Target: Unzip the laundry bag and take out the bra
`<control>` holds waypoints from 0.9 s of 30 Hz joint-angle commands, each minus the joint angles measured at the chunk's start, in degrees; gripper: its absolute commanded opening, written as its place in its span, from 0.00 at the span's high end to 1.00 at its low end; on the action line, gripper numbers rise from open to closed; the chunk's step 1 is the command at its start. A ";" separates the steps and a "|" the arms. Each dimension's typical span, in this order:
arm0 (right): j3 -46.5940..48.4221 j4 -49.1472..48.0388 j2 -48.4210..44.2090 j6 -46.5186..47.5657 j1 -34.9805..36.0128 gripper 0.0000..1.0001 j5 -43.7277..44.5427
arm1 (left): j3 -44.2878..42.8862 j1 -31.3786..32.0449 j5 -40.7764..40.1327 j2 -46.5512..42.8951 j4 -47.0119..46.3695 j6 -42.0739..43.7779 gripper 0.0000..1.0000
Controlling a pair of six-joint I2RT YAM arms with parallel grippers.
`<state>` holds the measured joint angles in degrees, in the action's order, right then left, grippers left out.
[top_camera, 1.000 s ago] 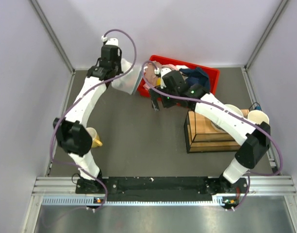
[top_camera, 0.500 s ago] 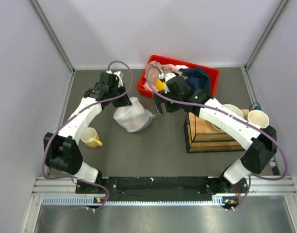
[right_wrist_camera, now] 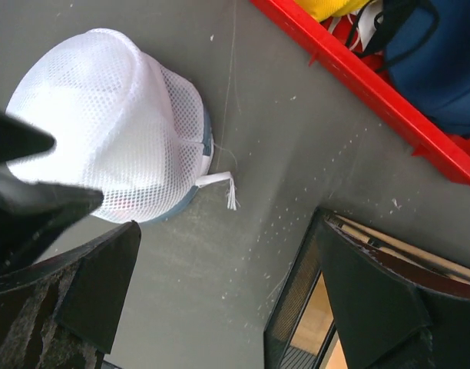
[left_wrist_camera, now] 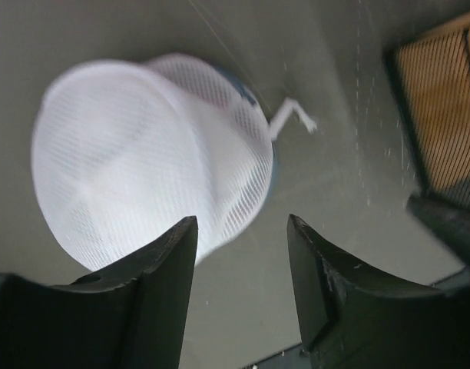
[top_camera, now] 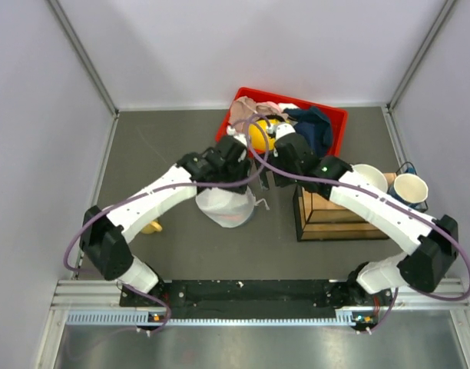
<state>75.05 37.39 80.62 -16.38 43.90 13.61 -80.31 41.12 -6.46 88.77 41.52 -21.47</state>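
White mesh, ball-shaped and domed, the laundry bag (top_camera: 229, 206) sits on the grey counter (top_camera: 158, 146) between the two arms, in front of the red bin (top_camera: 336, 117) and just left of the wooden crate (top_camera: 327, 217). It rests with one dome up, and a dark band runs round its lower edge. A short white pull tab (right_wrist_camera: 220, 183) sticks out from that edge onto the counter, toward the crate. The bra cannot be made out through the mesh.

The left end effector (left_wrist_camera: 241, 231) hangs directly over the bag with its dark fingers (left_wrist_camera: 162, 269) parted. Bare counter shows between them and nothing is gripped; the bag's near edge lies close beside the left-hand finger in the left wrist view, which is blurred. The right end effector (right_wrist_camera: 227, 261) is spread wide and released, poised above the counter between the bag and the crate, touching neither.

Inside the bin lie a navy cloth (top_camera: 312, 127), a yellow thing (top_camera: 262, 134) and pale pink fabric (top_camera: 246, 111). A white bowl (top_camera: 371, 177) sits on the crate, with a cup (top_camera: 410, 188) at its right end.
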 commanded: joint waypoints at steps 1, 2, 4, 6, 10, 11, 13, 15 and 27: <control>-1.39 -1.00 -9.06 -0.32 -0.22 0.01 8.71 | 4.89 5.35 -6.02 -5.53 1.55 -3.30 0.47; -1.83 -1.35 -10.12 0.20 -0.13 0.01 9.07 | 5.69 6.50 -5.93 -5.89 0.07 -3.66 0.50; -2.27 -3.10 -12.92 0.73 -0.22 0.01 9.86 | 7.88 9.40 -4.27 -6.33 -1.69 -4.36 0.51; -2.80 -5.90 -13.99 2.23 -0.22 0.01 9.08 | 8.77 10.03 -1.99 -5.63 -3.46 -5.15 0.52; -1.49 -7.68 -13.83 3.55 -0.22 0.01 4.60 | 11.31 10.29 1.62 -2.74 -7.67 -6.74 0.52; -0.61 -7.68 -13.47 3.38 -0.22 0.01 3.72 | 11.32 10.38 1.89 -2.03 -8.11 -6.74 0.51; 0.36 -7.85 -12.68 2.59 -0.22 0.01 1.79 | 11.23 10.55 1.80 0.51 -9.08 -6.48 0.46; 1.33 -8.03 -12.50 2.06 -0.22 0.01 1.25 | 11.32 10.64 0.75 2.19 -10.13 -6.39 0.41; 4.67 -8.03 -15.75 2.67 -0.22 0.01 2.13 | 10.27 11.35 -9.87 17.30 -16.64 -5.51 0.46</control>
<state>76.05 32.51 67.61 -13.30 43.33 17.85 -69.01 52.27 -10.68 101.34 27.40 -27.94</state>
